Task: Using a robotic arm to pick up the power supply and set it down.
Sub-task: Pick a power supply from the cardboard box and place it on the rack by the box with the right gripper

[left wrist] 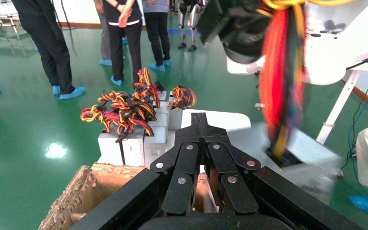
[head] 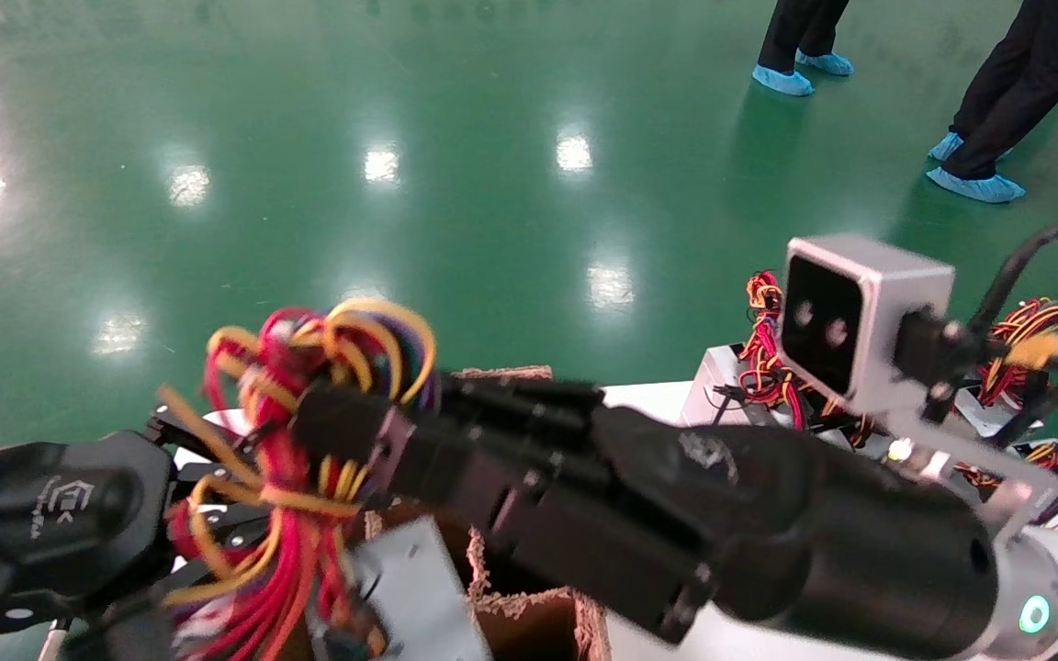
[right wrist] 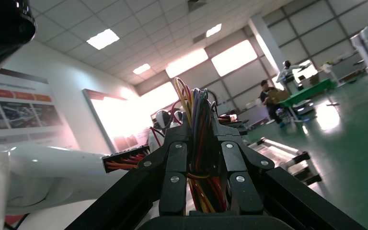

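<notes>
My right gripper [head: 338, 428] [right wrist: 196, 123] reaches in from the right and is shut on the red, yellow and black wire bundle [head: 290, 459] [right wrist: 195, 103] of a power supply. Its silvery-grey box [head: 411, 580] [left wrist: 303, 149] hangs tilted below the wires, over the brown cardboard box [head: 529, 610]. My left gripper [left wrist: 200, 120] sits at the lower left of the head view, close beside the hanging wires. Its fingers are shut with nothing between them.
Several more power supplies [head: 754, 372] [left wrist: 124, 139] with coloured wire bundles stand in a row on a white table [left wrist: 220, 120] to the right. The cardboard box [left wrist: 91, 187] has ragged edges. People [head: 979, 138] [left wrist: 124, 38] stand on the green floor beyond.
</notes>
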`<state>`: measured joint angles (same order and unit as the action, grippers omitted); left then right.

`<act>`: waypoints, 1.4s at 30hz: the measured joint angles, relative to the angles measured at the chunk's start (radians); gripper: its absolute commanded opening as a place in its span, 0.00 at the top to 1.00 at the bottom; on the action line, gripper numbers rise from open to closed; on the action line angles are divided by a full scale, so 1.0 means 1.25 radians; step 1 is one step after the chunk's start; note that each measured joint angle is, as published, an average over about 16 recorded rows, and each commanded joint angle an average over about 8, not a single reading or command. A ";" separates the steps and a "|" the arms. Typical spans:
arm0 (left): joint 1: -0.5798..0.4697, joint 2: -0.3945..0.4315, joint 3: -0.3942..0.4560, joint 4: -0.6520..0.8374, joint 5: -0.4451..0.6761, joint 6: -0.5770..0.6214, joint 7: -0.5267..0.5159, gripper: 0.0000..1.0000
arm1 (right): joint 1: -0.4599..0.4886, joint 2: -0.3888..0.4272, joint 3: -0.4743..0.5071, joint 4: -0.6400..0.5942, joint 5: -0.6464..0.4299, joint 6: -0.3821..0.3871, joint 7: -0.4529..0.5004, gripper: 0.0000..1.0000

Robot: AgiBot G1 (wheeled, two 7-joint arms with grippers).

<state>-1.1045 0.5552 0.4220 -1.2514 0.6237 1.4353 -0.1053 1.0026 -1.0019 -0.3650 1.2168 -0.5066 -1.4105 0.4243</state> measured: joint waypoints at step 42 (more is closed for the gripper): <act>0.000 0.000 0.000 0.000 0.000 0.000 0.000 1.00 | -0.025 0.327 0.196 -0.191 -0.002 0.154 -0.098 1.00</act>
<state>-1.1045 0.5552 0.4221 -1.2514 0.6237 1.4353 -0.1053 0.9714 -0.5929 -0.1195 0.9781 -0.5087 -1.2180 0.3016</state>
